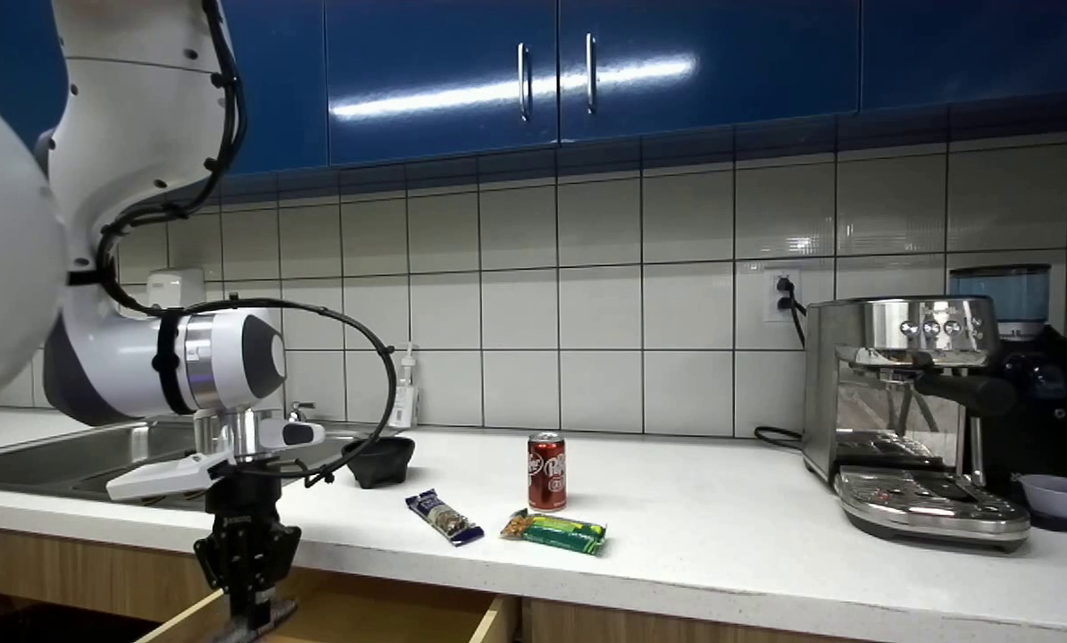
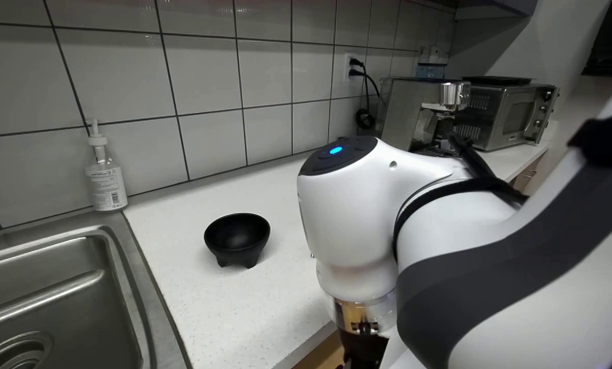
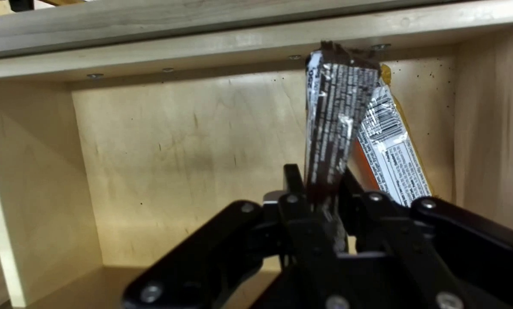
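My gripper [image 3: 320, 180] is opening around a brown-wrapped snack bar [image 3: 340, 107], its fingers on either side of the wrapper. The bar sticks out past the fingertips, and its near end is partly hidden among the gripper's links. Below it is the open wooden drawer [image 3: 187, 141]. A white and orange packet [image 3: 396, 150] with a barcode lies on the drawer's floor, to the right of the bar in the wrist view. In an exterior view the gripper [image 1: 254, 612] points down into the drawer [image 1: 390, 612]; elsewhere the arm hides most of it.
On the white counter stand a red soda can [image 1: 546, 482], a blue packet [image 1: 444, 516], a green packet [image 1: 564, 533] and a black bowl [image 2: 237, 238]. A sink [image 2: 44, 287] adjoins the counter, with a soap bottle [image 2: 106, 179] behind. An espresso machine [image 1: 908, 402] stands farther along.
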Controlling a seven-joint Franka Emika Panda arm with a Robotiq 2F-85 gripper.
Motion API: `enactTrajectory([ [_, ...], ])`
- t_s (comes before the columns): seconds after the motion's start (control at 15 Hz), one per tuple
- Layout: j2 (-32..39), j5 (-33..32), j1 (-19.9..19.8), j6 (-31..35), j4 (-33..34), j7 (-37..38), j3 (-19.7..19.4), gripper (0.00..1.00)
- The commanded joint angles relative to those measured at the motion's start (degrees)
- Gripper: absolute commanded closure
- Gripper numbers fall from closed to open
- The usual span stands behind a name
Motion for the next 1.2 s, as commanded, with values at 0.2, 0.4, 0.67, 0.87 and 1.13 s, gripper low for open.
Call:
enactTrajectory([
  [0.2,-3.49,0.47,-0.04,-1.82,-0.59,0.77,-0.40,0.20],
  [0.4,-6.77,1.35,-1.00,-2.71,-0.84,0.35,-0.45,0.01],
  [0.67,-11.23,0.18,-2.65,-5.71,-0.34,0.88,-1.26,0.00],
  [0.87,-12.94,-0.21,-4.47,-8.25,0.94,1.59,-1.08,0.00],
  [1.13,-12.57,0.86,-7.27,-12.10,4.14,-0.51,-0.95,0.00],
])
